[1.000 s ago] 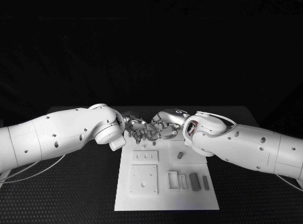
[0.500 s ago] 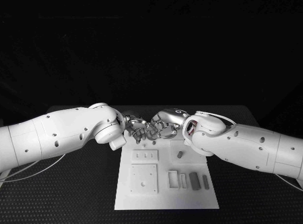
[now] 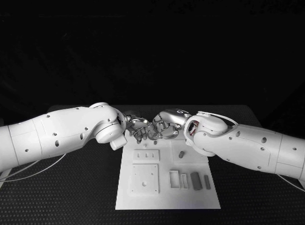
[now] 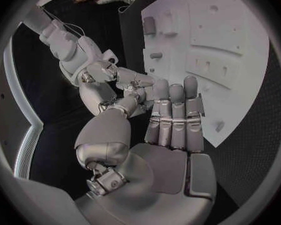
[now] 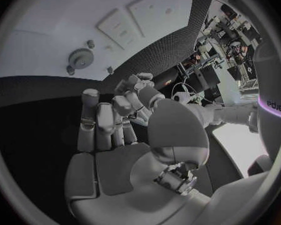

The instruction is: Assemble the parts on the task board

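Parts (image 3: 195, 181) lie on the board's (image 3: 167, 199) near right. Left hand (image 3: 138, 126) and right hand (image 3: 164, 128) meet fingertip to fingertip over its far edge, probably passing something; I cannot tell what.

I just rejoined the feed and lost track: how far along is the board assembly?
Early, it seems. Nothing on the task board clearly looks assembled: grey parts lie loose near its front right, and a small part lies alone mid-board. In hand: the left hand and right hand meet fingertip to fingertip over the board's far edge; whether they hold a piece is hidden. Placing the loose parts remains.
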You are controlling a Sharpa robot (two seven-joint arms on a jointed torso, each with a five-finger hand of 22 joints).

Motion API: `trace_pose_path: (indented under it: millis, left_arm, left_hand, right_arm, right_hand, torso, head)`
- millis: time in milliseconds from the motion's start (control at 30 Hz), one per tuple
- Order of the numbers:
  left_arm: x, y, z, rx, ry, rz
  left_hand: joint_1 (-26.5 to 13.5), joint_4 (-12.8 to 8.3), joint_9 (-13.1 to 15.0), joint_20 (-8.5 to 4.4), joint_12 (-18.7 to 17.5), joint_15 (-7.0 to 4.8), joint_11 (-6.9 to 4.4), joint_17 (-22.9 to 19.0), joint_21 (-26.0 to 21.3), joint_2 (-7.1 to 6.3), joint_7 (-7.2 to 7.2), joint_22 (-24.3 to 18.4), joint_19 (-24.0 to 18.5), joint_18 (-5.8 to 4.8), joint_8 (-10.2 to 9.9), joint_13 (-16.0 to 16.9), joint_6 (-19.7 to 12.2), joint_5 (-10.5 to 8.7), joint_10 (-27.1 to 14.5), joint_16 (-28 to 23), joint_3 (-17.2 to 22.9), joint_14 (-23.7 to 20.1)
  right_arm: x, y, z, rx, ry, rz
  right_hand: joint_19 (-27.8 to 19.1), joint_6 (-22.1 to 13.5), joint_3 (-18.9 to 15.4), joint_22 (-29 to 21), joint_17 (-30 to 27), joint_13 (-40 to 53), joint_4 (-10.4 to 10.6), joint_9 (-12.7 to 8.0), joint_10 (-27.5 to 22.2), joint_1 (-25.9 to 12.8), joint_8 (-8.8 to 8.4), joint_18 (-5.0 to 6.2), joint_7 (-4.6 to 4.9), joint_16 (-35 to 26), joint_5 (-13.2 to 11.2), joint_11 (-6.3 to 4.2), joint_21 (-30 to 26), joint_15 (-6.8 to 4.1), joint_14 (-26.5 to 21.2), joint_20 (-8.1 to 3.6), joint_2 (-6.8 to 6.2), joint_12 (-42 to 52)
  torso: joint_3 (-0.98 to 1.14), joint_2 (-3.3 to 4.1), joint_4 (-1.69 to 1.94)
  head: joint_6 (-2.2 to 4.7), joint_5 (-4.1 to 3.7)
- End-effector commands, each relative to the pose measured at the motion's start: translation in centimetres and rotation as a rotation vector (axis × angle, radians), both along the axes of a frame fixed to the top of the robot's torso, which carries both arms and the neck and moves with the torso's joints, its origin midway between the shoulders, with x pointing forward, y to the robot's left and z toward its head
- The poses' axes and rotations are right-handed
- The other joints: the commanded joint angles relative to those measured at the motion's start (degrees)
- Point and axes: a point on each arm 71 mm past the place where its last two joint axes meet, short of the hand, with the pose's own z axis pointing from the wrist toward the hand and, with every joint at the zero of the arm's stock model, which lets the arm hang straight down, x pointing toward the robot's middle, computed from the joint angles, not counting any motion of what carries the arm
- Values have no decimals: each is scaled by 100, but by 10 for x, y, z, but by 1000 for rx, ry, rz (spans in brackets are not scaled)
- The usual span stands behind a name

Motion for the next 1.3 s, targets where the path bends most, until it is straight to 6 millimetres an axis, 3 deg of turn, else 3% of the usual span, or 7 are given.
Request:
trace_pose_path:
  millis: [33,200,333,433,500,633,1300]
  left_arm:
    - [-2,-6,2,-31,6,-36]
    - [-2,-7,2,-40,11,-39]
    - [-2,-6,2,-46,10,-32]
    - [-1,-6,2,-50,9,-22]
    - [-1,-5,1,-50,9,-22]
    - [-1,-4,1,-51,6,-17]
    - [2,3,1,-50,-13,-1]
  left_hand:
    - [-36,4,6,4,25,-9,-4,-10,-26,8,3,8,43,77,-35,-10,32,30,-55,19,32,-50]
    - [-106,3,9,14,5,4,13,-50,-60,-5,19,17,23,73,-88,-30,8,-28,-88,16,62,-85]
    - [-99,-30,-10,23,-12,13,25,-83,-86,62,33,25,7,73,-137,-47,-9,-19,-111,13,121,-111]
    - [-27,-120,-25,33,-17,23,32,-119,-108,203,38,41,4,74,-174,-62,4,1,-117,24,227,-125]
    - [123,-48,-40,45,-19,32,34,-169,-140,127,39,49,29,70,-214,-82,33,-361,-107,42,596,-124]
    - [180,-63,-33,42,-14,31,33,-198,-149,125,35,75,46,76,-230,-91,54,-440,-102,67,713,-125]
    - [317,-66,11,35,13,21,15,-239,-147,87,15,125,99,81,-217,-97,116,-490,-54,121,807,-94]
  right_arm:
    - [-2,2,-2,-10,6,26]
    - [-4,4,-2,-7,6,31]
    - [-4,4,-3,-5,9,33]
    - [-4,3,-3,-7,15,31]
    - [-4,3,-3,-7,15,30]
    - [-4,1,-4,-7,17,26]
    - [-5,-8,-12,-13,38,6]
  right_hand:
    - [31,183,17,92,-3,5,7,10,-14,18,7,73,1,26,14,-39,26,-50,2,-26,30,24]
    - [32,184,17,92,-2,6,8,12,-12,18,7,73,1,26,14,-39,26,-51,4,-27,32,25]
    - [33,184,16,92,1,6,9,13,-13,16,7,73,1,27,13,-39,26,-51,7,-27,31,24]
    - [33,185,13,91,2,6,12,15,-12,10,6,73,1,27,12,-39,25,-51,9,-27,29,24]
    - [35,186,7,91,-1,4,16,18,-13,-1,5,73,1,26,10,-39,25,-51,9,-26,22,21]
    - [40,181,-13,88,-15,-9,27,29,-23,-49,-7,73,1,20,10,-39,20,-52,5,-25,-39,0]
    - [62,169,-28,76,-70,-14,98,54,-21,-199,-46,73,5,-1,12,-36,0,-51,-20,-25,-161,-18]
  torso:
    - [2,1,5]
    - [4,0,2]
    - [5,0,0]
    - [5,-1,0]
    - [4,-2,-1]
    - [4,-1,-2]
    - [2,1,-1]
  head:
    - [-6,-8]
    - [-21,-2]
    - [-22,2]
    - [-31,4]
    - [-35,5]
    - [-40,4]
    - [-65,5]
